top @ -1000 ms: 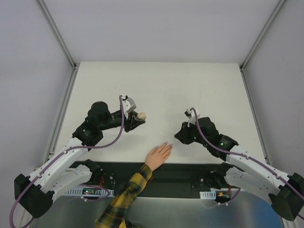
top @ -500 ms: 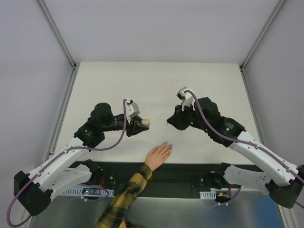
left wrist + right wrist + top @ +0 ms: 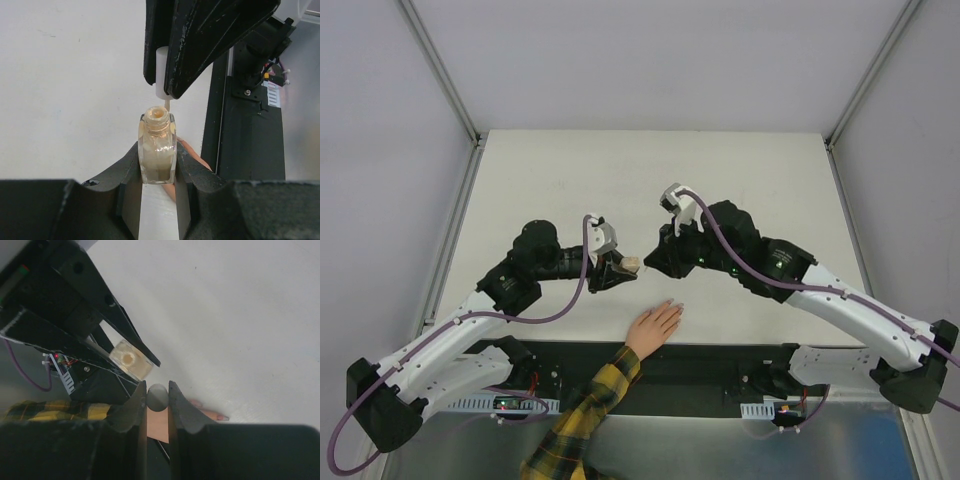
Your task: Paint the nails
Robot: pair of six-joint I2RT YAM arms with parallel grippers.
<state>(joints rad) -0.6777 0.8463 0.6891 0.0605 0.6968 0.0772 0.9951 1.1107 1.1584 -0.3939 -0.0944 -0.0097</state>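
Nails [image 3: 223, 417] pale pink, left end effector [image 3: 157, 172] clamping glass bottle [image 3: 158, 147] — right end effector [image 3: 157, 405] pinching round cap [image 3: 157, 395].

Bright, even overhead light fills the top view: the white counter [image 3: 720, 180] is sharp, with only faint, soft shadows under the arms, and the frame posts lean outward toward the edges. From the left wrist the counter is almost blown out, the glass bottle [image 3: 158, 150] is crisp with small glints, and the left tool [image 3: 158, 159] is dark and soft. From the right wrist the right tool [image 3: 157, 390] and its cap [image 3: 157, 397] are blurred and shadowed.
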